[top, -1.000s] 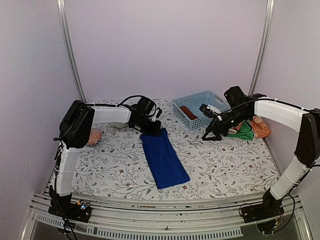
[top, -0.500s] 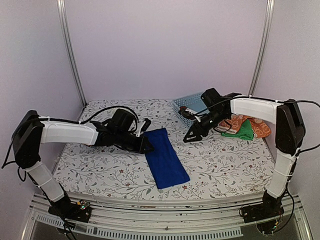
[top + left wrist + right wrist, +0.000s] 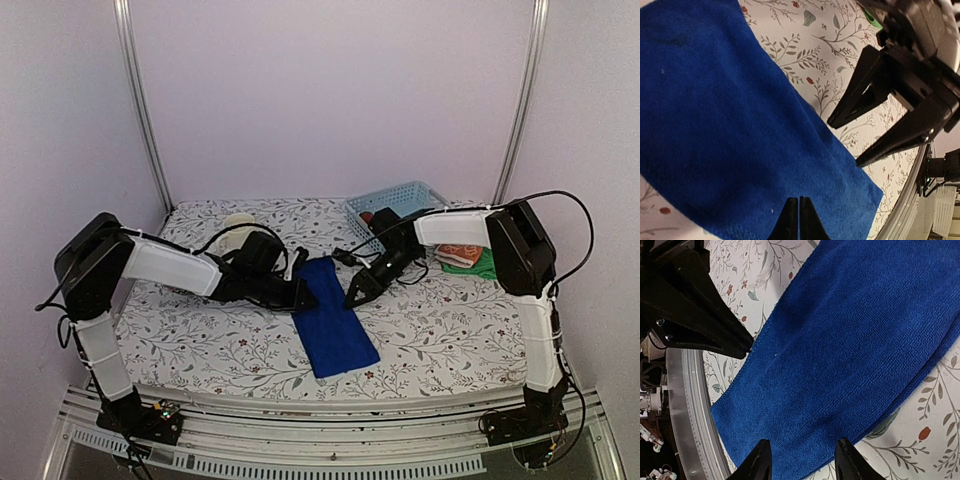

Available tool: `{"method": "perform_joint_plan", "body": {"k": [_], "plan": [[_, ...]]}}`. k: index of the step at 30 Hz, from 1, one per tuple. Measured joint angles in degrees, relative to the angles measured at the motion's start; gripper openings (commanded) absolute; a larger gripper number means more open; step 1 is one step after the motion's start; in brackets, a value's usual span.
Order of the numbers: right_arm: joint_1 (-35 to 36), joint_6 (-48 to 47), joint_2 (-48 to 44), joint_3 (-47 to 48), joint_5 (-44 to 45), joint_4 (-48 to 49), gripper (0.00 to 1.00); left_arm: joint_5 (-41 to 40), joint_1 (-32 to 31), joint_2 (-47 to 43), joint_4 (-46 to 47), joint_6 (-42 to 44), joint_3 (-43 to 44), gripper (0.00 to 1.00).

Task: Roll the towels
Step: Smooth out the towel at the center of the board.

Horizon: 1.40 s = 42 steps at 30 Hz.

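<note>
A royal-blue towel (image 3: 335,325) lies flat in the middle of the table, long side running near to far. My left gripper (image 3: 303,297) is shut at its left edge, low over the cloth (image 3: 740,125), with nothing between its fingertips (image 3: 798,200). My right gripper (image 3: 350,300) sits at the towel's right edge, open, jaws spread above the blue cloth (image 3: 850,340) and holding nothing (image 3: 802,444). The two grippers face each other across the far half of the towel. An orange patterned towel (image 3: 462,250) and a green one (image 3: 482,268) lie at the right.
A pale blue lattice basket (image 3: 410,200) stands at the back right, a bit of rust-brown cloth (image 3: 368,216) showing inside. A pale round object (image 3: 238,222) sits at the back left. The table's metal front rail (image 3: 682,405) runs close to the towel's near end.
Both arms swung in toward the blue towel: the left from its far end to its left edge, the right from beside the basket to its right edge. The right jaws narrowed.
</note>
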Motion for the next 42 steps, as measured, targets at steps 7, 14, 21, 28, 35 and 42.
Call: {"method": "perform_joint_plan", "body": {"k": [7,14,21,28,35,42], "plan": [[0.0,2.3,3.9,-0.2,-0.7,1.0,0.38,4.3,1.8,10.6,5.9,-2.2,2.2,0.04],[-0.1,5.8,0.9,-7.0,-0.5,7.8,0.36,0.7,2.4,5.4,3.8,-2.2,-3.0,0.05],[0.5,6.3,-0.7,-8.3,0.8,9.2,0.41,-1.7,1.6,4.4,-0.4,2.1,-0.7,0.07],[0.7,2.2,-9.0,-11.6,1.6,4.6,0.48,0.6,-4.8,-5.0,0.0,5.7,-3.3,0.07],[-0.1,-3.2,-27.5,-23.3,3.2,6.9,0.5,4.9,-14.4,-6.1,3.3,5.2,-9.4,0.06],[-0.4,-7.0,-33.6,-31.9,4.2,9.4,0.5,4.8,-15.9,-1.7,4.8,4.6,-12.5,0.05]]}}
